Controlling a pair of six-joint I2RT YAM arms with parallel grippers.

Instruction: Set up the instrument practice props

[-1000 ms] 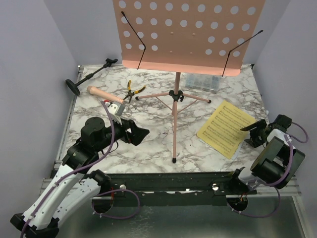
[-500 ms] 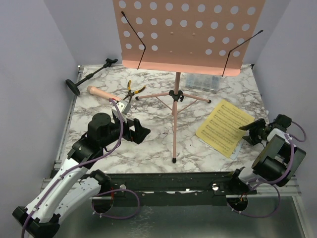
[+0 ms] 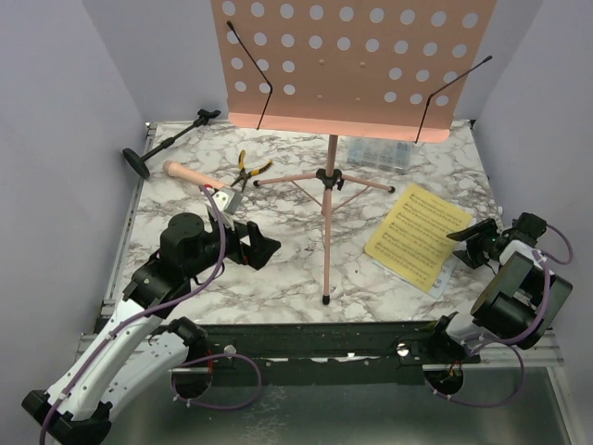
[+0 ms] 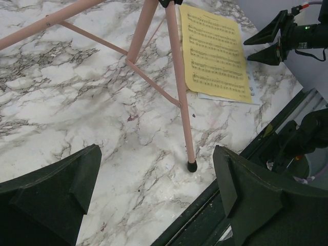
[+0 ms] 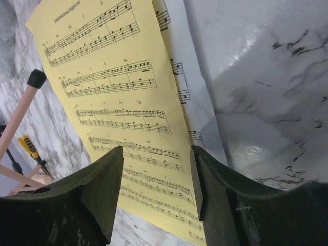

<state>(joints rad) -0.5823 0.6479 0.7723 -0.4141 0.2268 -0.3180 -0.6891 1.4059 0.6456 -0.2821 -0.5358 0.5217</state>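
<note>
The pink perforated music stand [image 3: 352, 60] stands upright at mid-table on its tripod, one foot [image 4: 191, 165] near the front edge. Yellow music sheets [image 3: 417, 235] lie flat on the right, with a white sheet [image 5: 179, 61] showing under their right edge. My right gripper [image 3: 473, 243] is low at that edge, open, its fingers at the middle of the yellow sheet's [image 5: 113, 92] right edge without pinching it. My left gripper [image 3: 264, 246] hovers wide open left of the stand's pole, holding nothing. The black mic stand [image 3: 171, 139] lies on its side at the back left. Beside it lies the pink-beige microphone [image 3: 190, 173].
Yellow-handled pliers [image 3: 246, 170] lie between the microphone and the tripod legs. A clear compartment box [image 3: 378, 153] sits at the back right under the stand's desk. Walls close the table on the left, right and back. A metal rail runs along the front edge [image 4: 241, 159].
My right gripper narrowed slightly and edged in at the sheets, which slid a little left. The left arm shifted slightly, its gripper still wide open.
</note>
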